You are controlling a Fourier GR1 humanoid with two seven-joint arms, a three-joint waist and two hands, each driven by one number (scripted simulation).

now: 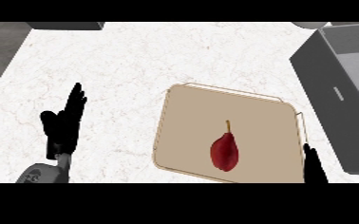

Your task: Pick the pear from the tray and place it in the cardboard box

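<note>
Pear [225, 151] lies on the tray [189, 123]; we see our left robot hand [61, 126] resting open, right robot hand [313, 163] open beside the tray, both empty.

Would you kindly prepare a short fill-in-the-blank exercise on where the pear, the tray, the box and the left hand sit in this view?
1. The pear is dark ____ in colour.
2. It lies on the beige tray, its stem pointing toward the view's ____ edge.
3. The grey box stands to the ____ of the tray.
4. The left hand rests open on the counter, on the tray's ____ side, holding nothing.

Missing words: red; top; right; left.
</note>
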